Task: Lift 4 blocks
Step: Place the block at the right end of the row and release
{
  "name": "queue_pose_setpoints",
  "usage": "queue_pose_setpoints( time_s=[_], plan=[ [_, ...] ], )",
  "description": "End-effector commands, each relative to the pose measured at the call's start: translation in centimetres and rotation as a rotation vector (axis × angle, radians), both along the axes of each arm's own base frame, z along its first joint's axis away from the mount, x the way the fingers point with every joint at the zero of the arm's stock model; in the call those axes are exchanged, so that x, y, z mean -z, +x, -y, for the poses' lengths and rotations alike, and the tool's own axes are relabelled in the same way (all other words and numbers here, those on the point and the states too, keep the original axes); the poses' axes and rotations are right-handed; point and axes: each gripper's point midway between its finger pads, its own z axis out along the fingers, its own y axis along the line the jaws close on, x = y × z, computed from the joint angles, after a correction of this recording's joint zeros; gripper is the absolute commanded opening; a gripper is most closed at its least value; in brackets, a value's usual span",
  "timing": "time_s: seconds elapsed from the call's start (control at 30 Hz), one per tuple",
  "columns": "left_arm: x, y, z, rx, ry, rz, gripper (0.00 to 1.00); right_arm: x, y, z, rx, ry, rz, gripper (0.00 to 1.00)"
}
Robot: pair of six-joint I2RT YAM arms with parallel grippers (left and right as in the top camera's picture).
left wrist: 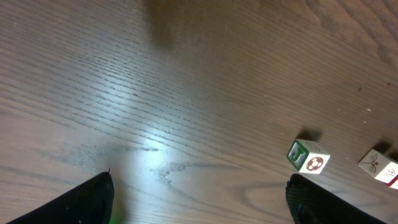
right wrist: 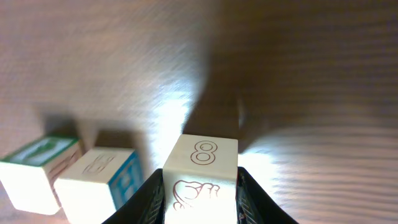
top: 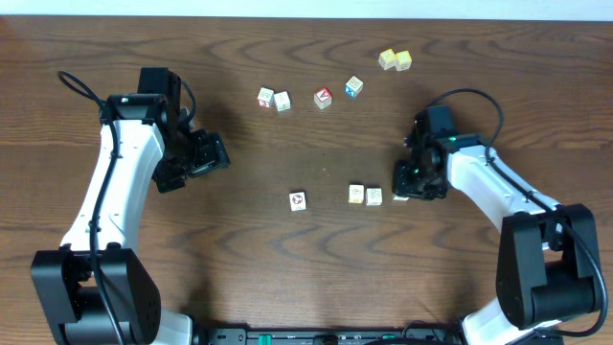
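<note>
blocks: three lie in a loose row on the table; the fourth, the 8 block, is clamped in my right tool at the row's right end. left tool open. i judge the hold shallow; it may twist out.

right wrist: 8-marked block cropped at bottom; green-edged block blurred, cropped. overhead: 8-marked block mostly hidden under right gripper; prints unreadably small. left wrist: rightmost block cut by edge.
</note>
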Motion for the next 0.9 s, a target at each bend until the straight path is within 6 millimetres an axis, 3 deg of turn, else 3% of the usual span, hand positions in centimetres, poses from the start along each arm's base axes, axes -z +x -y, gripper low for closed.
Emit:
queue_pose_setpoints(
  time_s=[0.0, 0.33, 0.57, 0.73, 0.87],
  plan=[
    [0.2, -0.3, -0.2, -0.001, 0.009, -0.008, 0.89, 0.2, -1.7, -2.4, -0.086, 0.054, -0.043, 0.29],
    [0.2, -0.3, -0.2, 0.000, 0.009, -0.009, 0.89, 0.2, -1.8, -3.3, -0.120, 0.040, -0.028, 0.33],
    [0.2, -0.3, -0.2, -0.001, 0.009, -0.009, 0.89, 0.1, -1.4, -2.9, -0.110, 0.024, -0.022, 0.44],
    [0.2, -0.3, -0.2, -0.001, 0.009, -0.009, 0.89, -1.4, -0.6, -2.5, -0.097, 0.022, -0.027, 0.48],
    [0.2, -0.3, -0.2, 0.000, 0.009, -0.009, 0.89, -3.7, 0.4, -1.8, -0.094, 0.019, -0.030, 0.49]
  ],
)
